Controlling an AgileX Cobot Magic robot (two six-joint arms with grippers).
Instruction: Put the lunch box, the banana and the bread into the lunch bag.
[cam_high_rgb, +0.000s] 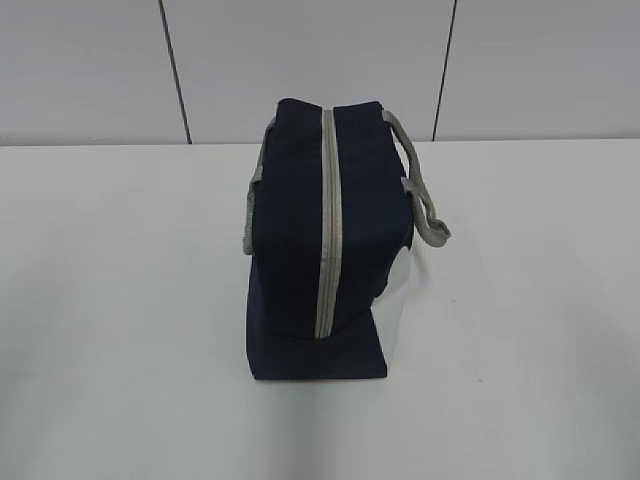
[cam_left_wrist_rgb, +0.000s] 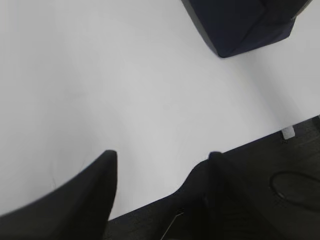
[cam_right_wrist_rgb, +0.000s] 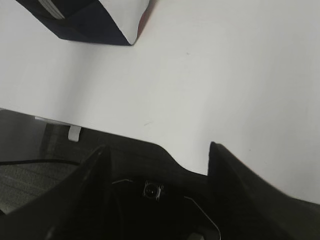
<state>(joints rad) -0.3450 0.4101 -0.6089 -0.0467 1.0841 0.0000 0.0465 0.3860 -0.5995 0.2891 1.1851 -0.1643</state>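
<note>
The navy lunch bag (cam_high_rgb: 320, 240) stands on the white table (cam_high_rgb: 110, 330) at the middle, its grey zipper running down the side that faces the exterior view. The zipper looks shut. A corner of the bag shows in the left wrist view (cam_left_wrist_rgb: 240, 25) and in the right wrist view (cam_right_wrist_rgb: 85, 20), with its white side panel. The lunch box, the banana and the bread are not in view. My left gripper (cam_left_wrist_rgb: 162, 155) is open and empty over the table's front edge. My right gripper (cam_right_wrist_rgb: 157, 147) is open and empty over the front edge too. Neither gripper shows in the exterior view.
Grey webbing handles (cam_high_rgb: 425, 205) hang off both sides of the bag. Below the table edge lie dark floor and a cable (cam_left_wrist_rgb: 295, 185). A grey panelled wall (cam_high_rgb: 300, 60) stands behind the table.
</note>
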